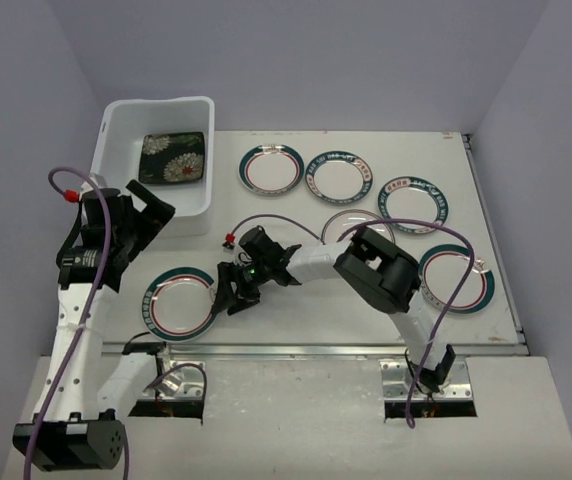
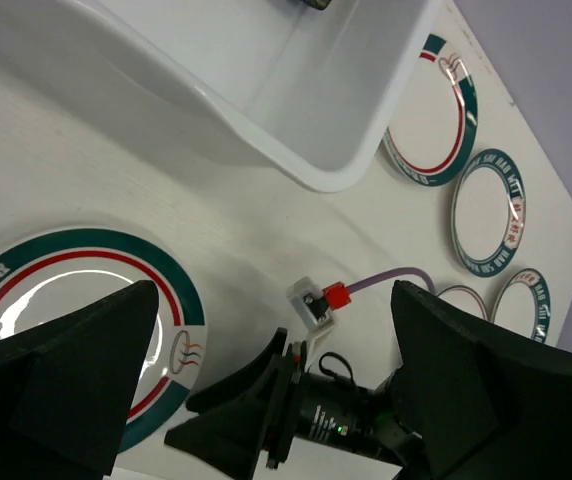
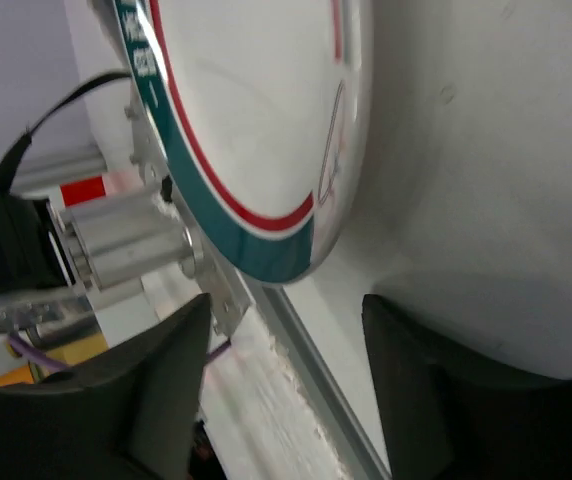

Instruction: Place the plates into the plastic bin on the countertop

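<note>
The white plastic bin (image 1: 156, 120) stands at the back left with one square black flowered plate (image 1: 173, 158) inside. Several round white teal-rimmed plates lie on the countertop (image 1: 306, 300). The nearest one (image 1: 179, 303) lies front left. My right gripper (image 1: 228, 290) is open, low, at this plate's right rim. In the right wrist view the plate's rim (image 3: 256, 120) sits just beyond the open right gripper (image 3: 286, 310). My left gripper (image 1: 149, 235) is open and empty, raised between the bin and that plate. The left wrist view shows the left gripper (image 2: 274, 295), the bin's corner (image 2: 296, 100) and the plate (image 2: 76, 300).
Other round plates lie at the back (image 1: 270, 170), (image 1: 339, 178), to the right (image 1: 415, 203), (image 1: 456, 278), and one half under the right arm (image 1: 358, 225). A metal strip (image 1: 316, 349) runs along the near table edge. The right arm's purple cable (image 1: 276, 220) loops over the middle.
</note>
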Action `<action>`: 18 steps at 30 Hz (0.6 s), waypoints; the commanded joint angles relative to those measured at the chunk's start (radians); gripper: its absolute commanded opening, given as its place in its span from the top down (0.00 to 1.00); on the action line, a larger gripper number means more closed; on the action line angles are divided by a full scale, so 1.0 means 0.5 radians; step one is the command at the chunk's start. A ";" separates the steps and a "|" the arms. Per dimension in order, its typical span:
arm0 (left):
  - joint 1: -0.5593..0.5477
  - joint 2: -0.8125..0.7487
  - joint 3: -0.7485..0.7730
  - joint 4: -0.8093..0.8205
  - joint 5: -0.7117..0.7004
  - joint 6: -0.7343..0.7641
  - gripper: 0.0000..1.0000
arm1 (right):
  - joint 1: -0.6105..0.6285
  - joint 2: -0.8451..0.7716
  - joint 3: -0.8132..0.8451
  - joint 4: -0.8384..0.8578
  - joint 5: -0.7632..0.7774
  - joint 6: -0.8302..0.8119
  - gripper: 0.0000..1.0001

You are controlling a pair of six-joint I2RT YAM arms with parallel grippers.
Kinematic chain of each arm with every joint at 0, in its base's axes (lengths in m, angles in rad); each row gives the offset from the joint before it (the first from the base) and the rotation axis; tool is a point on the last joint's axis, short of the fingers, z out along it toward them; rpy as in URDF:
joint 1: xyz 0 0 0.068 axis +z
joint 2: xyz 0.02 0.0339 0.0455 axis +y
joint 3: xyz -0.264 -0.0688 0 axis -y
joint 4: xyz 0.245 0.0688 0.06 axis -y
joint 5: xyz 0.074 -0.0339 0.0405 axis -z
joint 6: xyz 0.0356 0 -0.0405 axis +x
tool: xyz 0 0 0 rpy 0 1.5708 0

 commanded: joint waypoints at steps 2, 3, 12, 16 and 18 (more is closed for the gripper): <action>-0.071 -0.120 0.264 -0.172 -0.169 0.150 0.00 | -0.038 0.201 0.092 0.172 0.253 0.161 0.59; -0.076 -0.116 0.293 -0.182 -0.164 0.155 0.00 | -0.040 0.219 0.077 0.194 0.274 0.211 0.64; -0.127 -0.088 0.372 -0.198 -0.101 0.175 0.00 | -0.101 0.373 0.050 0.549 0.280 0.551 0.81; -0.133 -0.049 0.342 -0.132 -0.063 0.185 0.00 | -0.153 0.305 0.019 0.709 0.188 0.598 1.00; -0.133 -0.018 0.341 -0.080 0.001 0.196 0.00 | -0.218 0.127 -0.106 0.704 0.158 0.554 1.00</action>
